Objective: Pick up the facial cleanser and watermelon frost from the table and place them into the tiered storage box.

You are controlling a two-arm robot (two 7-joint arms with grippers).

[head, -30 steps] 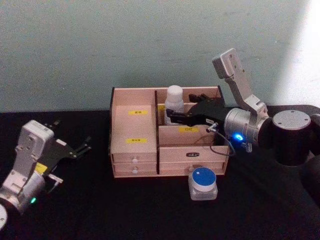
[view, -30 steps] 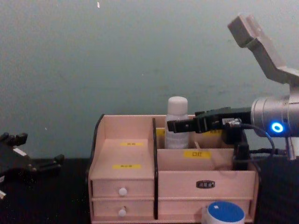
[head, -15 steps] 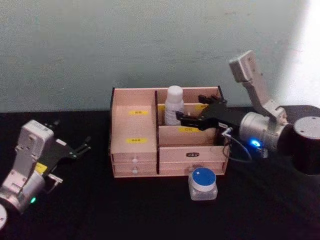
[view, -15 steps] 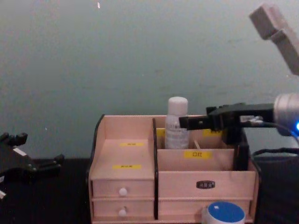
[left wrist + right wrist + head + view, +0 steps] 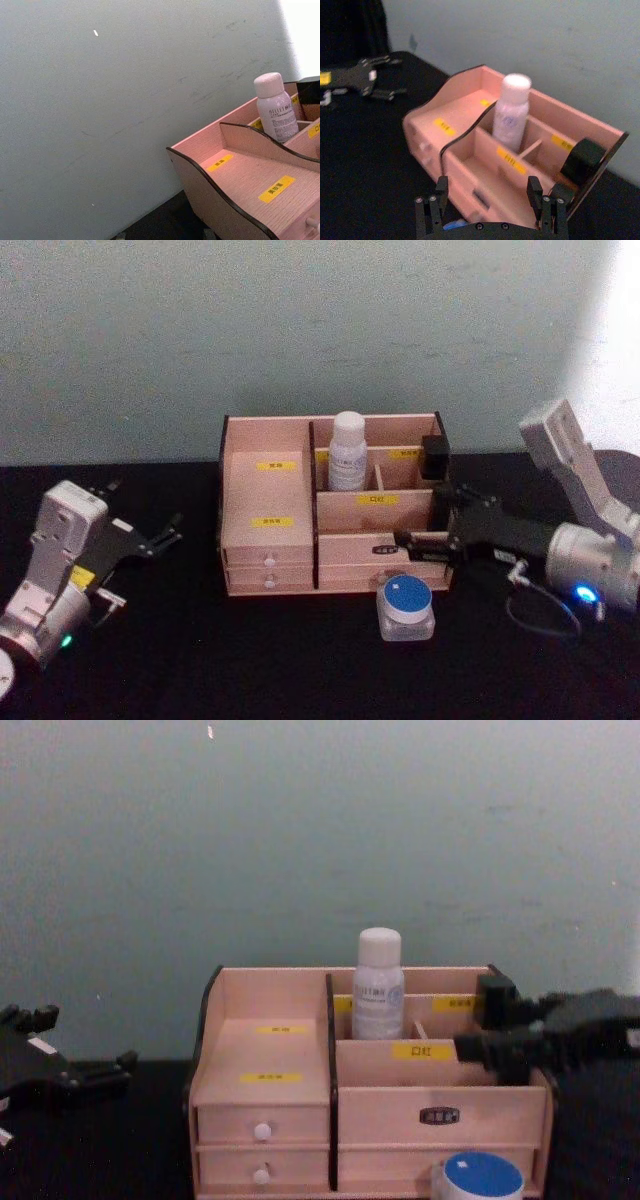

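Pulled back from beside the bottle since the earlier frames, the right gripper [image 5: 425,518] has moved out to the right end of the tiered storage box [image 5: 268,548]. Its fingers [image 5: 534,189] are spread wide with nothing between them, and its silver wrist trails off to the right over the black worktop [image 5: 250,660].

The facial cleanser [image 5: 347,452] has stayed where it was. It stands upright in the rear compartment just right of the box's centre divider, with its white cap above the back wall. Its pale label carries a line of dark capitals and finer print that I cannot read.

The watermelon frost [image 5: 406,607] has not moved either. It sits on the worktop just in front of the box's right-hand drawers, blue lid up.

Yellow labels [image 5: 421,1051] mark the steps. The one on the middle right compartment appears to read 口红, and the others are too small to read. A dark nameplate [image 5: 440,1116] on the right drawer front is illegible. A black block [image 5: 436,458] sits at the box's right rear corner.

The left gripper [image 5: 145,510] remains parked above the worktop well left of the box, fingers apart and empty.
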